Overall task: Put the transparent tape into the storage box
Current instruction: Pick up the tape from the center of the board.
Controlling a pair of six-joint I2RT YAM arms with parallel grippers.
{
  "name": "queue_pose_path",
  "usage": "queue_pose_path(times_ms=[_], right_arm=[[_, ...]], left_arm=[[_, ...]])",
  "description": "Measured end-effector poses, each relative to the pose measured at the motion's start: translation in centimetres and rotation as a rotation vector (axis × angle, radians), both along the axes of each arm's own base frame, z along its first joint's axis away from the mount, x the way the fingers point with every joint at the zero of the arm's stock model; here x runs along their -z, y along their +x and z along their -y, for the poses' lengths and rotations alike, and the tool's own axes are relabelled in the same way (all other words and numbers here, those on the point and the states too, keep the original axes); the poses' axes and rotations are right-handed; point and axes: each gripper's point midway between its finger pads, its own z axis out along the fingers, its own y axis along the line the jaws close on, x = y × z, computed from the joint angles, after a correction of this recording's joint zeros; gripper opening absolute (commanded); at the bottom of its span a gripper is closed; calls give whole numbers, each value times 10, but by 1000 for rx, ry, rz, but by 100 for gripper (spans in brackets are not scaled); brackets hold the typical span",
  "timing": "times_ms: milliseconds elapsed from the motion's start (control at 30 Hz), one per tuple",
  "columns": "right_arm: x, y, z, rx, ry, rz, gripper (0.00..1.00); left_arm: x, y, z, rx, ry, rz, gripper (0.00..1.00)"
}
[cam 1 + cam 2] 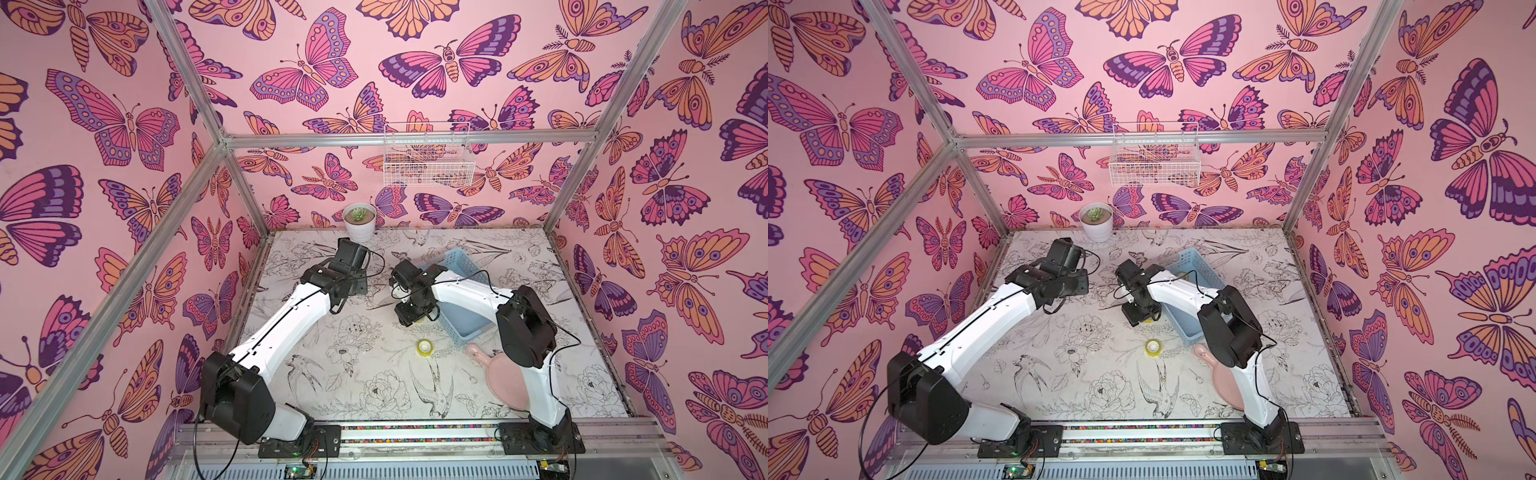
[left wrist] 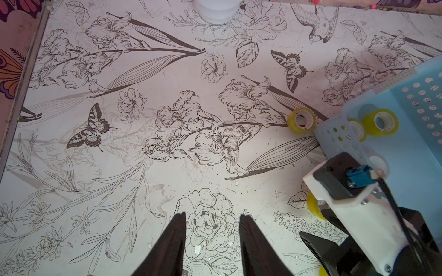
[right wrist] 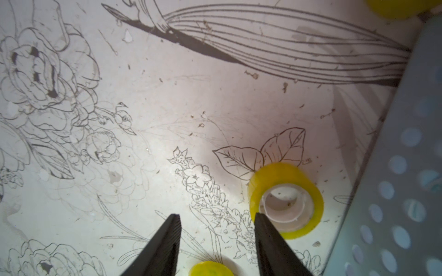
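Edge of tape roll (image 3: 277, 174) hidden behind right pincer (image 3: 216, 215) finger; left pincer (image 2: 211, 214), right pincer parted, empty; storage box (image 3: 406, 179) cropped.

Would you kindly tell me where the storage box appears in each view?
Both top views: storage box right of centre, partly under the right arm.
Left wrist: box holding a tape roll.
Right wrist: box wall beside a loose roll.
Shared landmark: the floral table.

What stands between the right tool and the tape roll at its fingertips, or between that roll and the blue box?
Nothing visible. In the right wrist view the right tool is open over bare table, and the tape roll lies just beside one fingertip. Between the roll and the storage box wall only bare table shows.
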Motion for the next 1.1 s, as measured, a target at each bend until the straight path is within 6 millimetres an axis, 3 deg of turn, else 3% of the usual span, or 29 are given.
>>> queue_pose_path(times_ms=[300,500,667,933,1100], right_arm=[[2,6,5,-4,-35,33,52],[17,4,12,-2,-68,25,47],[29,1,15,-1,-87,11,35],[29,2,15,0,-85,13,4],[27,2,14,0,-83,16,0]], left_arm=[[-2,3,1,0,-15,12,43],[-2,4,-1,-5,-18,13,43],[-2,5,-2,-7,-18,12,43],[2,4,-4,-14,-15,4,43],[2,4,-4,-15,-18,10,43]])
